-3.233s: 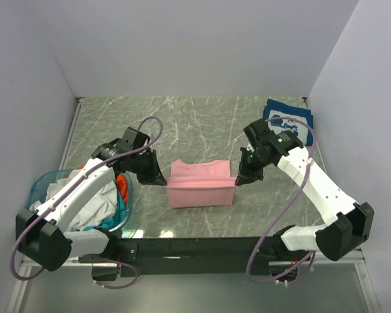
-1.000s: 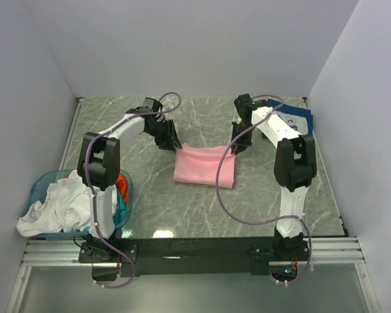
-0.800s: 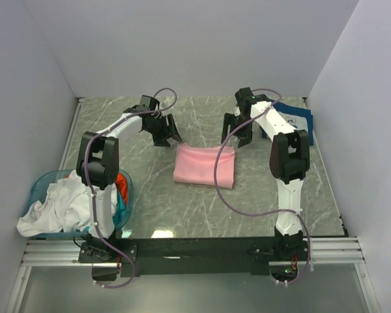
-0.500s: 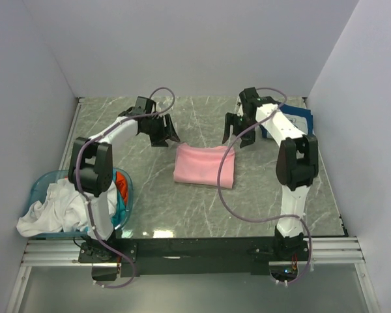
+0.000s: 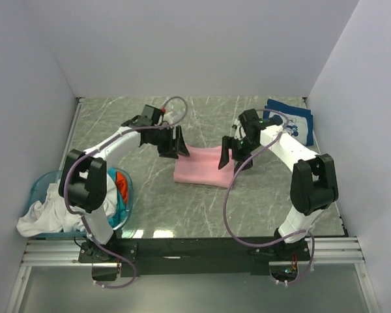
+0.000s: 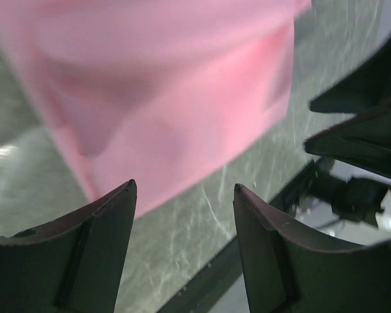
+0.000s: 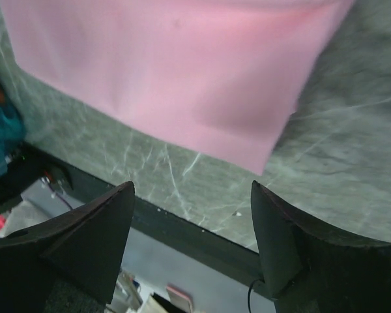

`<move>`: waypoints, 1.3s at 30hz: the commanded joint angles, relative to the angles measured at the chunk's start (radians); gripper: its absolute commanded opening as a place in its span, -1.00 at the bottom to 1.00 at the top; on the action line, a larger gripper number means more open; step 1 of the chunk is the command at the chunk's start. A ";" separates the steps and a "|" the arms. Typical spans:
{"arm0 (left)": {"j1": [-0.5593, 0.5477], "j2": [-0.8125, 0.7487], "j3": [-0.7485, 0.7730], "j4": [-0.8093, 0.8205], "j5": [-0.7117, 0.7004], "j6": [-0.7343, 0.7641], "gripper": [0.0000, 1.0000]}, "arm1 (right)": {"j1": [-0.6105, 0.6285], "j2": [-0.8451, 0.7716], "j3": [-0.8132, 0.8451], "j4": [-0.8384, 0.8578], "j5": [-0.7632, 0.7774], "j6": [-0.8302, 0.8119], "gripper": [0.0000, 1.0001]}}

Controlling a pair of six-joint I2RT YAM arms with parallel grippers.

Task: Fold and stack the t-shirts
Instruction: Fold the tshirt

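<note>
We judge the folding of the pink t-shirt (image 5: 202,171) to be in hand: it lies folded mid-table (image 5: 182,208), with our left gripper (image 5: 176,147) and right gripper (image 5: 229,158) spread and empty over its far edge. Next we must pinch both corners evenly

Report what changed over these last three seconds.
The left gripper and right gripper moved the pink shirt farther away, released it, pulled back, and now hover open over its far corners again. The navy shirt and basket stayed put.
</note>
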State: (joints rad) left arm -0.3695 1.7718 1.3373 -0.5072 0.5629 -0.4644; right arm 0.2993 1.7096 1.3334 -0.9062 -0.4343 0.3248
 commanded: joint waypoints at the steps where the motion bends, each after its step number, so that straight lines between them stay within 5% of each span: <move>1: -0.049 0.006 -0.039 -0.002 0.123 0.026 0.33 | 0.037 -0.018 -0.037 0.044 -0.073 0.014 0.56; 20: -0.077 0.156 -0.136 -0.033 0.020 0.069 0.32 | 0.057 0.199 -0.062 0.130 0.012 0.046 0.53; 39: -0.054 0.113 0.135 -0.053 -0.005 -0.022 0.35 | -0.022 0.065 0.038 0.081 -0.023 0.003 0.70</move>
State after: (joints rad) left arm -0.4294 1.9118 1.3937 -0.6029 0.5358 -0.4507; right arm 0.2779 1.7786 1.2991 -0.8234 -0.4335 0.3470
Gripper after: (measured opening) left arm 0.677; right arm 0.851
